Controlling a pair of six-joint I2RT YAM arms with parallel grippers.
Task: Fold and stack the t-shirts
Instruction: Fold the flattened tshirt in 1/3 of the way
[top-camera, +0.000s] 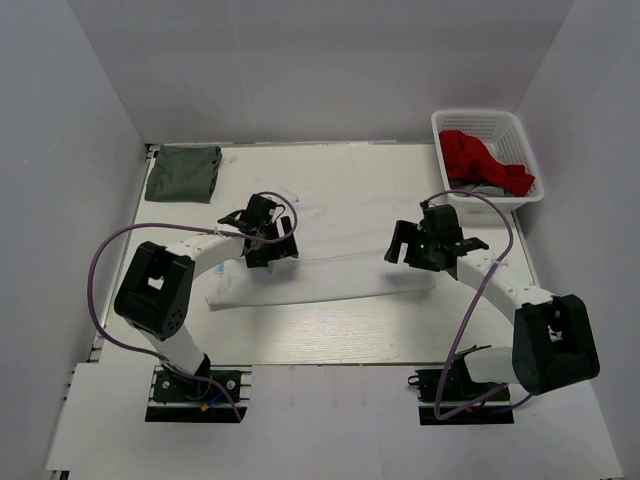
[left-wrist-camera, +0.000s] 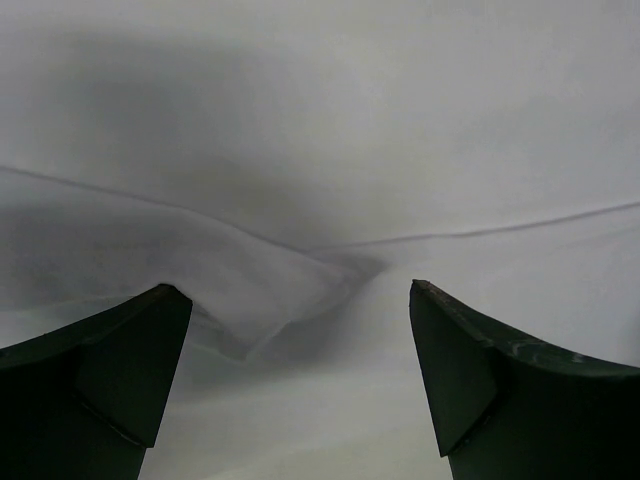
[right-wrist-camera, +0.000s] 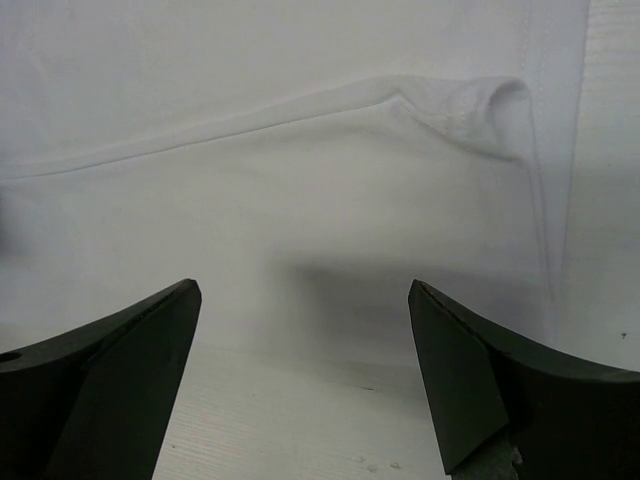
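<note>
Because the white cotton t-shirt (top-camera: 330, 285) lies across the middle of the pale wooden table (top-camera: 330, 340) as a long, partly folded band, its long axis runs left to right, and each arm has one end beneath it. The left gripper (top-camera: 268, 238) hangs over the left part of the band. In its wrist view the fingers are spread wide with nothing between them, and a soft raised crease of the cloth (left-wrist-camera: 300, 200) lies just ahead of the gap (left-wrist-camera: 295, 288). The right gripper (top-camera: 425, 245) sits over the right end, also spread and holding nothing (right-wrist-camera: 302, 285). There the shirt (right-wrist-camera: 300, 180) fills the far side of the view, its hemmed edge runs down the right, and bare table shows on the near side. So the cloth lies far of those fingers and under their tips too. Neither arm is clearly nearer; the next fold looks like a job for both, each pinching its own end. Open table lies near of the band, giving room to work. At the far left corner rests a folded green t-shirt (top-camera: 183, 173), well apart — likely the base of the stack. At the far right a white plastic basket (top-camera: 440, 125) holds a crumpled red garment (top-camera: 480, 160), near the right arm's path.
</note>
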